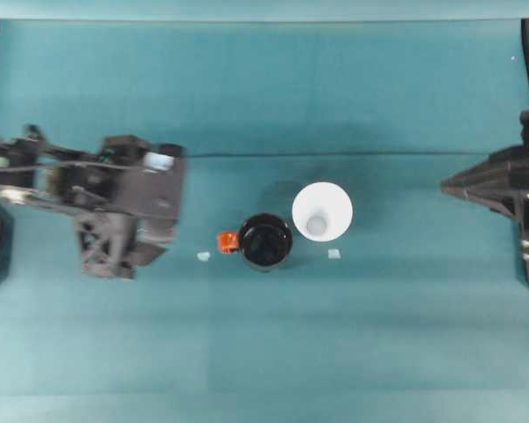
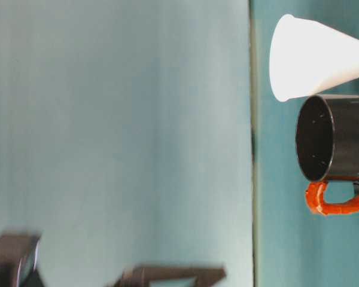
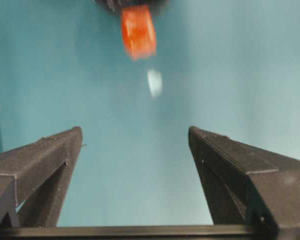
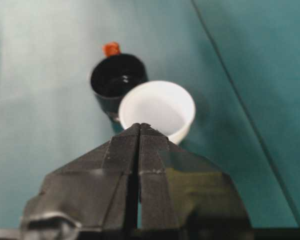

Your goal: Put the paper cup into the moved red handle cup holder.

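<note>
Closest to the right wrist lens: right end effector (image 4: pixel 139 125), matte black, wedge-shaped, jaws pressed together on nothing, tip pointing toward 12 o'clock at the paper cup (image 4: pixel 157 109). Just beyond, at 11 o'clock from the cup, the red handle cup holder (image 4: pixel 117 80), glossy black, round, orange-red tab at its far side.

From overhead, white paper cup (image 1: pixel 322 211) upright on the teal cloth desk (image 1: pixel 379 335), wide round rim, small greyish base; cup holder (image 1: pixel 265 241) just beside it at 8 o'clock, rims nearly touching, handle jutting toward 9 o'clock. Two small pale scraps on the cloth: one (image 1: pixel 203 256) past the handle at 9 o'clock, one (image 1: pixel 334 254) at 5 o'clock below the cup.

Left end effector (image 3: pixel 135 137), blurred, jaws spread wide and empty, well apart from the holder at 9 o'clock.
</note>
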Available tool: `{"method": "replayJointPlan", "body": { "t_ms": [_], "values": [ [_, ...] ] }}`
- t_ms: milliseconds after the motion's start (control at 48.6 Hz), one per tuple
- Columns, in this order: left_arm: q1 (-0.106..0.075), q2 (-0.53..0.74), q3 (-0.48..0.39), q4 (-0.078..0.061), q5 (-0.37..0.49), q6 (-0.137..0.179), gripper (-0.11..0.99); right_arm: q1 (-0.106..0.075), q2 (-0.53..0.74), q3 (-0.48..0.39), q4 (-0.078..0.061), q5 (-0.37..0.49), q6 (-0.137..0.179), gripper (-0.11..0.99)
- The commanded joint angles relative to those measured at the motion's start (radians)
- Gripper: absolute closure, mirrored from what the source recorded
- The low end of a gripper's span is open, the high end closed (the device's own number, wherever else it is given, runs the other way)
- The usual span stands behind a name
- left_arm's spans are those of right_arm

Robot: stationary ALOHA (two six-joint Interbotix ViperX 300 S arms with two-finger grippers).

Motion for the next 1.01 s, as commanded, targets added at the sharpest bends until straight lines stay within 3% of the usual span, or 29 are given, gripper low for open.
{"method": "replayJointPlan", "body": {
  "t_ms": [0, 103, 185, 329, 432, 555, 678, 843, 987],
  "values": [
    [-0.003, -0.069, 0.028, 0.002, -0.008, -0.003, -0.06, -0.015, 0.066, -0.063, 0.0, 0.02, 0.008, 0.98],
    [-0.005, -0.106, 0.051, 0.002, -0.018, -0.002, -0.06, -0.029, 0.17, -0.12, 0.0, 0.055, 0.008, 0.96],
    [-0.005, -0.124, 0.061, 0.002, -0.037, -0.002, -0.06, -0.029, 0.275, -0.173, 0.0, 0.084, 0.006, 0.94],
    [-0.006, -0.14, 0.074, 0.002, -0.057, -0.002, -0.06, -0.029, 0.405, -0.244, 0.003, 0.106, 0.008, 0.81],
    [-0.006, -0.147, 0.078, 0.002, -0.06, 0.0, -0.06, -0.029, 0.466, -0.282, 0.003, 0.114, 0.009, 0.59],
    [-0.006, -0.153, 0.086, 0.002, -0.058, 0.0, -0.06, -0.029, 0.522, -0.324, 0.003, 0.14, 0.008, 0.22],
    [-0.006, -0.16, 0.091, 0.002, -0.06, 0.0, -0.06, -0.049, 0.583, -0.368, 0.0, 0.202, 0.008, -0.06],
    [-0.006, -0.164, 0.1, 0.002, -0.06, 0.0, -0.06, -0.097, 0.687, -0.456, 0.002, 0.307, 0.012, -0.08],
    [-0.005, -0.166, 0.107, 0.003, -0.06, -0.002, -0.06, -0.114, 0.808, -0.543, 0.003, 0.39, 0.011, -0.08]
  ]
}}
